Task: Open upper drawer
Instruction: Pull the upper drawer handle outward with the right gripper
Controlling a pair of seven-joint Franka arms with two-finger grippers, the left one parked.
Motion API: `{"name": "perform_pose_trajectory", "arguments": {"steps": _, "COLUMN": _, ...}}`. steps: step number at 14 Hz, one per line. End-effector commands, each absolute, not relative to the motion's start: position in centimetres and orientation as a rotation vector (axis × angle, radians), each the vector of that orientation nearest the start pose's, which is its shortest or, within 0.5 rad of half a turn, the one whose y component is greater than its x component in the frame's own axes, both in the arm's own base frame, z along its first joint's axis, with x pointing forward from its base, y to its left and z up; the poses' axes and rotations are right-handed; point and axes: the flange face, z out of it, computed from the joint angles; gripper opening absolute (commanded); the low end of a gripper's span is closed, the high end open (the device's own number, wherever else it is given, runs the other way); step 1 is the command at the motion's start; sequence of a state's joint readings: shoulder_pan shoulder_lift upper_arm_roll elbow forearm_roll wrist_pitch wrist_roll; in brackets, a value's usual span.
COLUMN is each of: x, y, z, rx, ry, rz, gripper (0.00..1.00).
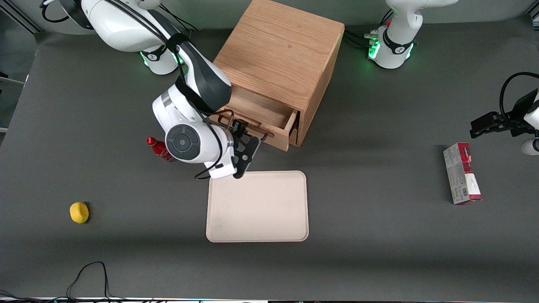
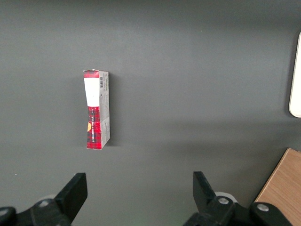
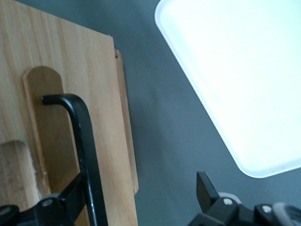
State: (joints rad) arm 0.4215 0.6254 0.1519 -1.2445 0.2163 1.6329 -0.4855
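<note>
cabinet point(image 1: 278, 54) 1 — tray point(image 1: 257, 207) 1 — bottle point(image 1: 159, 148) 1 — lemon point(image 1: 79, 212) 1 — carton point(image 1: 461, 173) 1

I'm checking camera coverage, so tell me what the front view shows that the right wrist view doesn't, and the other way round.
Only the front view shows the cabinet, the upper drawer pulled partly out, the bottle, the lemon and the box. Only the right wrist view shows, close up, one finger against the black handle, the other finger apart from it. Both show the open gripper at the drawer front, the tray and the table.
</note>
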Motion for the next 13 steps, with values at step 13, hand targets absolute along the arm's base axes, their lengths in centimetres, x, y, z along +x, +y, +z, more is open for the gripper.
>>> {"name": "perform_pose_trajectory", "arguments": {"steps": 13, "x": 62.8, "y": 34.0, "z": 38.0, "rx": -2.507, "ry": -1.335, "rz": 0.309, "gripper": 1.00}}
